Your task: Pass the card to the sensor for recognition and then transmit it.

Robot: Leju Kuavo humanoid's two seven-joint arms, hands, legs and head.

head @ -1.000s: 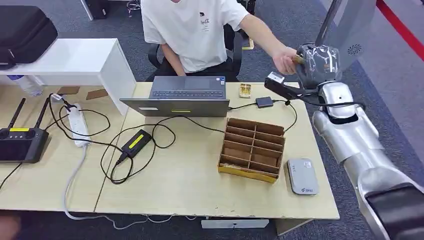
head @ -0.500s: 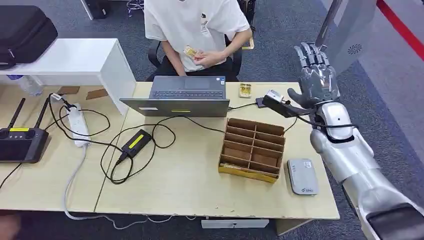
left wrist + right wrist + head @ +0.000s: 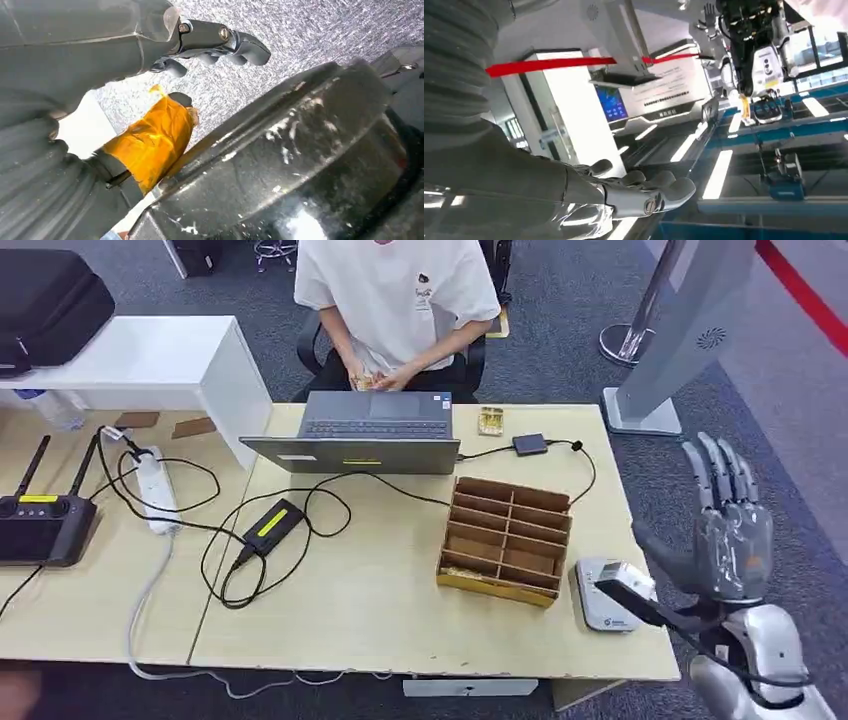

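Observation:
My right hand (image 3: 728,531) is raised beside the table's near right corner, fingers spread and pointing up, holding nothing. In the right wrist view, the same hand (image 3: 634,191) lies flat and empty. The grey card sensor (image 3: 605,593) sits on the table just left of that hand. Across the table, a person in a white shirt (image 3: 398,290) holds a small yellowish card (image 3: 364,383) in both hands behind the laptop. My left hand (image 3: 165,90) hangs over the carpet with nothing between its fingers (image 3: 225,42) and tape-wrapped thumb.
A brown divided cardboard box (image 3: 505,537) stands left of the sensor. A laptop (image 3: 362,432), a small yellow card box (image 3: 490,420), a black adapter (image 3: 529,444) and cables lie further back. A power strip (image 3: 155,487) and a black controller (image 3: 42,522) are at the left.
The person took the card from my raised right hand and drew it back to the lap. My right arm then came down and back to the table's near right corner.

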